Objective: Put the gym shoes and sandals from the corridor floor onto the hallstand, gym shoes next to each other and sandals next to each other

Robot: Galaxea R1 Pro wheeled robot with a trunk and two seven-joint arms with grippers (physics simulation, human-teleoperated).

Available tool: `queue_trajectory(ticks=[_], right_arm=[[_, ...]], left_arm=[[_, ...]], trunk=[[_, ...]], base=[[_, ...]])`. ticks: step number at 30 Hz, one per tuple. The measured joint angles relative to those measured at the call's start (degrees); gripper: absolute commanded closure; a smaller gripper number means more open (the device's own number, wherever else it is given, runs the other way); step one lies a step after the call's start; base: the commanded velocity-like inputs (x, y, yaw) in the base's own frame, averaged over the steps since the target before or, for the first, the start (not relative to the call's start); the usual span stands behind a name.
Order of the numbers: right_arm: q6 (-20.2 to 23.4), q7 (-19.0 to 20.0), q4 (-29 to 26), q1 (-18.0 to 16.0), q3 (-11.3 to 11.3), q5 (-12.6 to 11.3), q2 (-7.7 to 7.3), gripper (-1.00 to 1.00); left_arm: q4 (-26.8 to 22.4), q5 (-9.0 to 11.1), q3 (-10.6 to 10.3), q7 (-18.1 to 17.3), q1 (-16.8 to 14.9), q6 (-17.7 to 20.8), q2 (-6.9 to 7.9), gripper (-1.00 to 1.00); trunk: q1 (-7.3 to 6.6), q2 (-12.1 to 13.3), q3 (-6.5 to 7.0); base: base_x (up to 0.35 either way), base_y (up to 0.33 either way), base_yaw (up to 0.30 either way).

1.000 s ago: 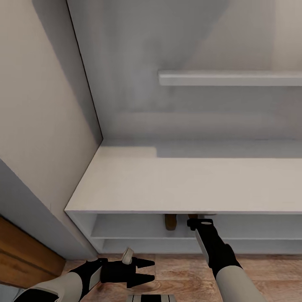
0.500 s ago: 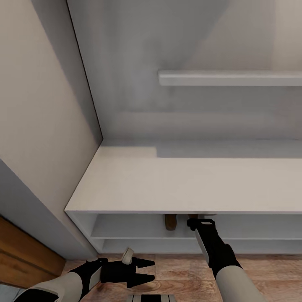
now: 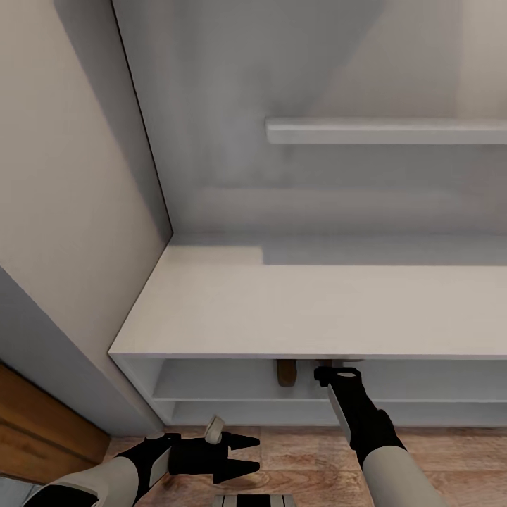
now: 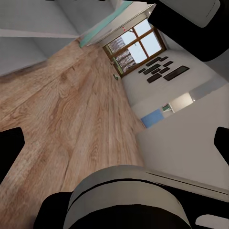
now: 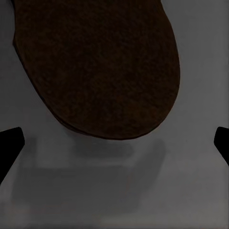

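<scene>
I'm driving the rig remotely, parked facing the hallstand point(image 3: 296, 310), a pale grey-white unit w/ a wide bench top and an upper shelf at about 1 o'clock in the head view. My right gripper point(image 3: 339, 372) reaches under the bench lip into the upper open shelf level, at about 5 o'clock. Just beside it at its 9 o'clock, a brown sandal point(image 3: 286, 373) pokes out from under the lip, resting on that shelf. I judge the arm is low and level b/c the shelf opening is shallow and only a flat approach fits.

The right wrist view gives what the head cam can't: a second sandal's dark rounded sole end point(image 5: 95, 67) lies on the grey shelf board, w/ the two fingertips point(image 5: 9, 148) spread wide at the frame edges, apart from the sandal and holding nothing. So I read the sandal as released on the rack.

My left gripper point(image 3: 243, 455) hovers over the corridor floor point(image 3: 296, 451) at about 7 o'clock, fingers parted and empty. The left wrist view looks down the wood planks point(image 4: 62, 105) to a far window point(image 4: 136, 45). No gym shoes that I can make out.
</scene>
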Motion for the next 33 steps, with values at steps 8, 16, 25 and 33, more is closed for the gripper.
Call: queue_trajectory(ticks=[8, 16, 25, 33], right_arm=[[0.0, 0.0, 0.0, 0.0, 0.0, 0.0, 0.00, -1.00], [0.0, 0.0, 0.0, 0.0, 0.0, 0.0, 0.00, -1.00], [0.0, 0.0, 0.0, 0.0, 0.0, 0.0, 0.00, -1.00], [0.0, 0.0, -0.1, 0.0, 0.0, 0.0, 0.00, -1.00]], left_arm=[[0.0, 0.0, 0.0, 0.0, 0.0, 0.0, 0.00, -1.00], [0.0, 0.0, 0.0, 0.0, 0.0, 0.0, 0.00, -1.00], [0.0, 0.0, 0.0, 0.0, 0.0, 0.0, 0.00, -1.00], [0.0, 0.0, 0.0, 0.0, 0.0, 0.0, 0.00, -1.00]], trunk=[[0.00, 0.0, 0.00], [0.03, 0.0, 0.00], [0.04, 0.0, 0.00], [0.04, 0.0, 0.00]], base=[[-0.015, 0.000, 0.000], [-0.254, 0.000, 0.000], [-0.330, 0.000, 0.000], [-0.338, 0.000, 0.000]])
